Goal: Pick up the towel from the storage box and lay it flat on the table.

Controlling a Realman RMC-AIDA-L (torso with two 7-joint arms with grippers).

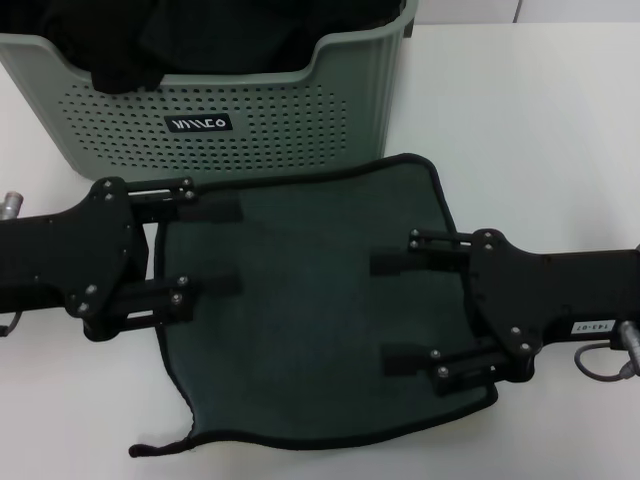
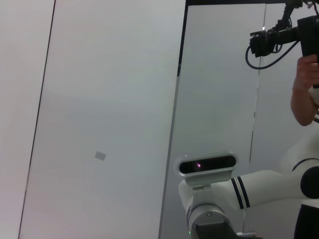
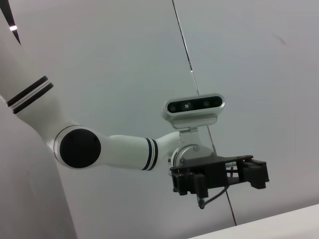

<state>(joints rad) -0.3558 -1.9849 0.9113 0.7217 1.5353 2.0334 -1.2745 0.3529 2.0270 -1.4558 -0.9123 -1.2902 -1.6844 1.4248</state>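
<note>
The dark grey-green towel [image 1: 310, 300] lies spread on the white table [image 1: 540, 130], just in front of the pale green storage box [image 1: 260, 130]. Its near left corner curls up a little. My left gripper [image 1: 235, 246] hovers over the towel's left edge, partly open, its fingers partway apart and holding nothing. My right gripper [image 1: 380, 310] is over the towel's right half, open and also empty. The right wrist view shows the left gripper [image 3: 219, 174] from the front, farther off.
A plain black cloth [image 1: 200, 35] lies bunched inside the storage box. Bare tabletop extends to the right of the box and towel. The wrist views show walls, my arms with their wrist cameras and grippers, and a person's arm [image 2: 304, 84].
</note>
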